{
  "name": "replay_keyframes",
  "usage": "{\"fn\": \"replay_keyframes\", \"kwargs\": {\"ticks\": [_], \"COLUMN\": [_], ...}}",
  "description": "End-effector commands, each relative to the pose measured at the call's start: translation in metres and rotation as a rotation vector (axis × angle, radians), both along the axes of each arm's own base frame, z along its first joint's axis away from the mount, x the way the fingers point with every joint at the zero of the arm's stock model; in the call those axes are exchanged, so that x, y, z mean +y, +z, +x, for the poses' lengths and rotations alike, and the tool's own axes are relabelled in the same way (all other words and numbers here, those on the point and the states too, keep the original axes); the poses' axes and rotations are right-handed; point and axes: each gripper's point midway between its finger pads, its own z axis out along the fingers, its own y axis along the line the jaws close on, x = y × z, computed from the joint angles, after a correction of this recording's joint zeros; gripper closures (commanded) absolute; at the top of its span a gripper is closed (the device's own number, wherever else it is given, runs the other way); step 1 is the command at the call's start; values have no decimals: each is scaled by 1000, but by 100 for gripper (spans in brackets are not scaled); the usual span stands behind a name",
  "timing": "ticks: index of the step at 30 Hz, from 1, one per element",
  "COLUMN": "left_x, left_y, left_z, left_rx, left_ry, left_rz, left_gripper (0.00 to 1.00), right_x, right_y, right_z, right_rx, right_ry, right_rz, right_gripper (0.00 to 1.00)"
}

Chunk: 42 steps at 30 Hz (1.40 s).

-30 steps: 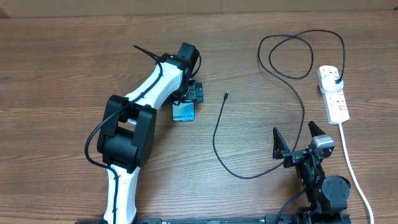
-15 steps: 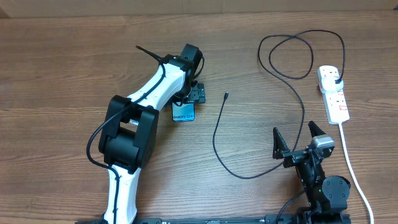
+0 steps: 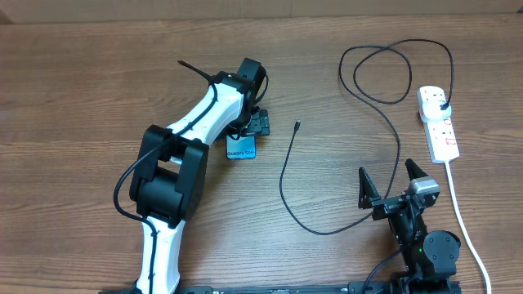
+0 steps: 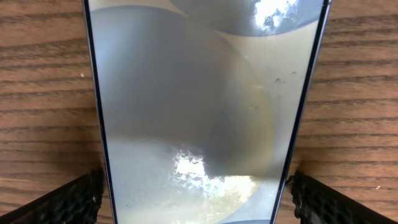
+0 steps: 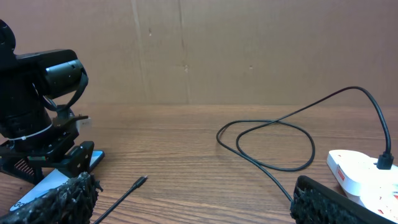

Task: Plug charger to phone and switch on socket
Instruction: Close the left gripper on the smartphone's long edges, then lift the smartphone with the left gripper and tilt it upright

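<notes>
The phone [image 4: 199, 106] fills the left wrist view, screen up on the wooden table. My left gripper [image 4: 198, 198] hangs right over it, open, one finger [image 4: 68, 202] outside each long edge. From overhead only the phone's near end [image 3: 241, 149] shows below the left gripper [image 3: 254, 124]. The charger cable [image 3: 285, 192] lies loose; its connector tip [image 3: 297, 126] rests right of the phone, and its plug [image 3: 442, 104] sits in the socket [image 3: 441, 131]. My right gripper [image 3: 387, 175] stands open near the front edge, holding nothing. In the right wrist view the tip [image 5: 140, 182] lies ahead of it.
The socket's thick white cord [image 3: 462, 216] runs down the right side past my right arm. The charger loops [image 3: 384, 69] at the back right, left of the socket [image 5: 364, 171]. A cardboard wall [image 5: 249, 43] backs the table.
The left arm edged slightly right over the phone early in the second, then held still. The right arm, cable and socket have not moved.
</notes>
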Motion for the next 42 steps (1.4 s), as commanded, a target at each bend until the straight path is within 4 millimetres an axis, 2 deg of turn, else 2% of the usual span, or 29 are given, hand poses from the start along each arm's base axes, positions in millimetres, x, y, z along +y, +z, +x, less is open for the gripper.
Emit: {"fn": "replay_keyframes", "kwargs": {"ticks": [1,24,29,32,34,42], "left_x": [19,21,21,21,21,20], "left_y": [-28,-29,-29,-29,-29,-28], "left_z": [-19,-18,-18,-19,-19,-19], "left_rx": [87,89,89,89,89,91], "left_ry": [10,-43,-42,-30,-30,-23], "left_rz": [76,77,77,77,77,70], "left_gripper": [0,0,11,12,17,19], "right_x": [0,0,0,0,0,0], "right_y": [-2,-2,-2,-2,-2,-2], "right_z": [0,0,0,0,0,0], "right_rx": [-3,-3,-3,-3,-3,-3], "right_ry": [-5,-5,-5,-5,-5,-5], "right_rz": [-2,-2,-2,-2,-2,-2], "right_gripper": [0,0,0,0,0,0]}}
